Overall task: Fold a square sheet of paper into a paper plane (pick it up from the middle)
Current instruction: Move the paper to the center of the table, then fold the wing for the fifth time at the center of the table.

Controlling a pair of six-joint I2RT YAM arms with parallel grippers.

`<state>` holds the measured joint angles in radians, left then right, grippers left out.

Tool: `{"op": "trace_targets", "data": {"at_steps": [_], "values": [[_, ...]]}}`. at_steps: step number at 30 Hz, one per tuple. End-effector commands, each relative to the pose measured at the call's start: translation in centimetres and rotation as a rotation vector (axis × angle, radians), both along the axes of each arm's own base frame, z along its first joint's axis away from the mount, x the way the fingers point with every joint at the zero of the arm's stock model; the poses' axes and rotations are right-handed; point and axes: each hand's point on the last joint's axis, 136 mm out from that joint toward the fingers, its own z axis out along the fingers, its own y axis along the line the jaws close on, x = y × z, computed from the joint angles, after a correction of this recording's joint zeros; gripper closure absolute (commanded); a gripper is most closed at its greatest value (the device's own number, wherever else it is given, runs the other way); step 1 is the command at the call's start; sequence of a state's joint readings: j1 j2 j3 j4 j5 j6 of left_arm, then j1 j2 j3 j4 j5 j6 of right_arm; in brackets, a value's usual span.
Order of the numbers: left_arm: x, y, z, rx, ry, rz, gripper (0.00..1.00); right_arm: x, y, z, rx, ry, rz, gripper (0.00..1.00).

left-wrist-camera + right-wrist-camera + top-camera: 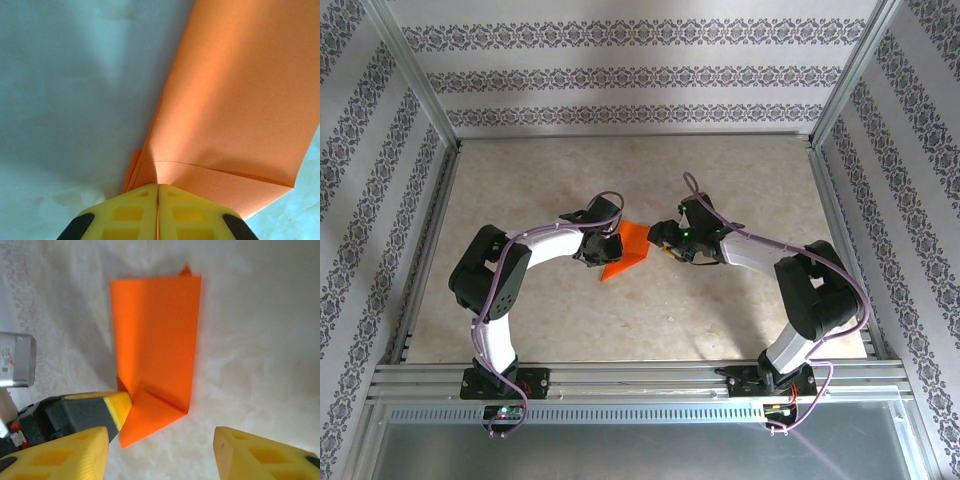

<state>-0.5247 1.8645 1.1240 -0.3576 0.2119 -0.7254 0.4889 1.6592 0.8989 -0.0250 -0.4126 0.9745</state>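
The square sheet of paper (pixel 631 248) is bright orange-red and partly folded, with a long panel and a diagonal corner flap. It sits at the table's middle between the two arms. My left gripper (pixel 607 250) is shut on the paper's edge, and in the left wrist view its yellow jaws (pixel 158 186) meet on the sheet (pixel 235 100) with no gap. In the right wrist view the paper (pixel 155 340) stands ahead of my right gripper (pixel 161 436), which is open with nothing between its fingers. The left gripper's fingertip (pixel 119 407) pinches the sheet by the flap's crease. My right gripper (pixel 661 240) sits just right of the paper.
The beige marbled tabletop (pixel 720 180) is bounded by aluminium rails (pixel 620 375) in front and patterned walls at the back and sides. A grey block on the left arm (pixel 15 360) sits at the left of the right wrist view.
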Motion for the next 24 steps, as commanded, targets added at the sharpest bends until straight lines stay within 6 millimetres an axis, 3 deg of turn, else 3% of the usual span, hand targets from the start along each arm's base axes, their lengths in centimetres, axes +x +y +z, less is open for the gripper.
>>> {"op": "trace_targets", "data": {"at_steps": [1,7,14,20,24], "values": [[-1.0,0.3,-2.0,0.020,0.057,0.049,0.92,-0.9,0.5,-1.8,-0.014,0.095,-0.102,0.44],[-1.2,0.7,-2.1,0.040,0.066,0.047,0.92,-0.7,2.2,-2.8,-0.047,0.092,-0.119,0.49],[-1.4,0.8,-2.3,0.042,0.069,0.045,0.92,-0.1,2.8,-3.7,-0.048,0.116,-0.126,0.55],[-1.5,0.8,-2.4,0.044,0.069,0.042,0.92,0.2,3.5,-3.9,-0.033,0.119,-0.106,0.66],[-1.5,0.8,-2.4,0.043,0.070,0.042,0.92,0.3,3.6,-4.2,-0.033,0.121,-0.100,0.67]]}}
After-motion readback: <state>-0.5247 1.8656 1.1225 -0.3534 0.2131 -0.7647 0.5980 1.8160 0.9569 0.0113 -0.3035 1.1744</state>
